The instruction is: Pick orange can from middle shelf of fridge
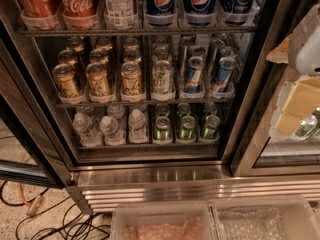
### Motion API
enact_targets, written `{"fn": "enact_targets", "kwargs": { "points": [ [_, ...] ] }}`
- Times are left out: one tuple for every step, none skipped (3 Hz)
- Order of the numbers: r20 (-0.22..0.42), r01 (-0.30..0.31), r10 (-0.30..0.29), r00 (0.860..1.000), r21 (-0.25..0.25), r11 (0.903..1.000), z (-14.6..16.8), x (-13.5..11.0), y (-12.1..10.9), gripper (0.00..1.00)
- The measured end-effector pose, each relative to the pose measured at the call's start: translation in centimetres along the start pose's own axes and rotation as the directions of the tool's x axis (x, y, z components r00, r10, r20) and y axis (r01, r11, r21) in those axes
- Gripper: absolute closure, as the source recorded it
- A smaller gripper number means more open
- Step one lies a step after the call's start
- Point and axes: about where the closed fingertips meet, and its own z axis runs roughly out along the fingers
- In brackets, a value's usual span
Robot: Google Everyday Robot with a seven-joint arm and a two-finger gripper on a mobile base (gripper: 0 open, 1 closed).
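Note:
The fridge (150,184) stands open in front of me, with a dark frame and a ribbed steel base. Its middle shelf (140,102) is a wire rack holding rows of small cans. Several golden-orange cans fill the three left rows; the front ones are at left (66,81), middle (98,80) and right (132,79). A pale green-white can (162,78) and blue-and-silver cans (194,74) stand to their right. My gripper (300,101) shows as white and beige parts at the right edge, outside the fridge opening and well to the right of the orange cans, holding nothing that I can see.
Cola cans (75,4) and blue cans (162,1) are on the rack above. Water bottles (107,126) and green cans (186,128) are on the rack below. The open door (20,159) is at left. Two clear plastic bins (160,221) sit below, and cables (50,226) lie on the floor.

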Motion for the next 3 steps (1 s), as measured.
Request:
{"fn": "enact_targets", "kwargs": {
  "points": [
    [0.000,0.000,0.000,1.000,0.000,1.0000,0.0,0.0,0.0,0.00],
    [0.030,-0.011,0.011,0.999,-0.001,0.9999,0.5,-0.4,0.2,0.00],
    [0.133,-0.080,0.091,0.987,-0.089,0.9928,2.9,-1.9,0.9,0.00]
  ]
}}
